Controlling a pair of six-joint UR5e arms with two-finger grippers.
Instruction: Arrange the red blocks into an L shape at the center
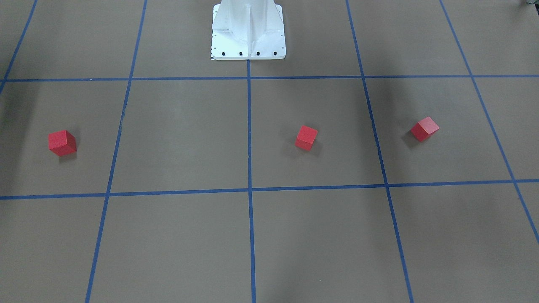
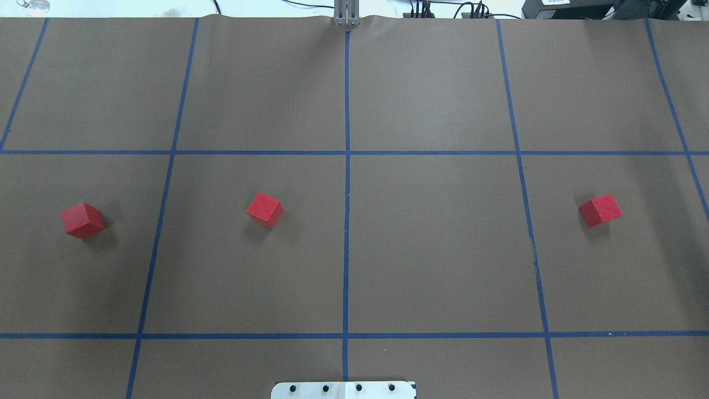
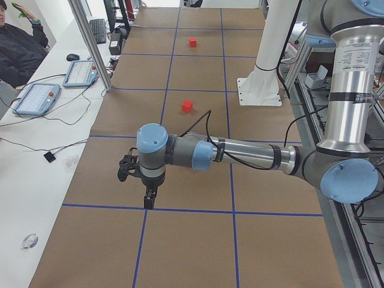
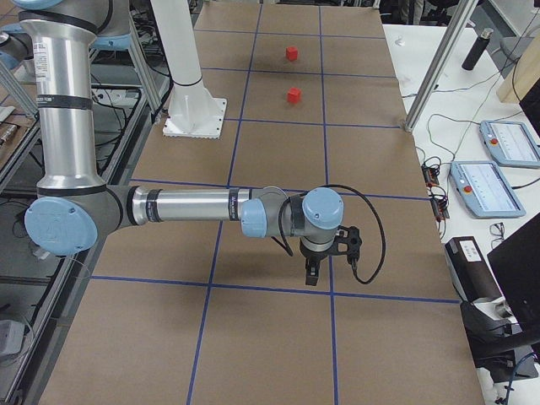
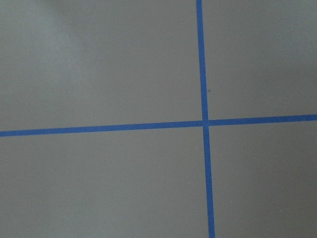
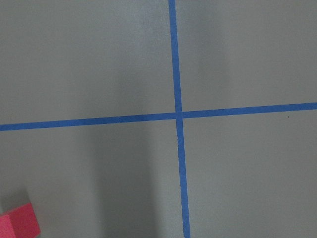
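Nothing built yet, by my reckoning; all three red cubes sit scattered along one row of the table (image 2: pixel 443 83), well apart from one another, and none is at the center (image 2: pixel 347 152), the blue tape crossing on the middle line.

Starting at the left: the left arm (image 3: pixel 240 155) stretches low over the brown paper; its left tool (image 3: pixel 148 203) hangs above a tape line with no block seen in it; whether its fingers are apart or together, I cannot tell from this side angle. Then the left block (image 2: pixel 82 220), out in the leftmost square, turned a little off the grid; next the middle block (image 2: pixel 265 210), nearest the middle line and also skewed; far across, the right block (image 2: pixel 600 210), alone in its square. Near it reaches the right arm (image 4: pixel 194 207); the right tool (image 4: pixel 313 277) points down, and again I cannot tell whether it is spread or closed; its wrist camera catches only a red corner at the bottom left.

So three pickups and three placements remain, I'd say. The cubes look matte, plain-faced and crisp-edged; the paper is flat and dull; the tape is thin and straight.
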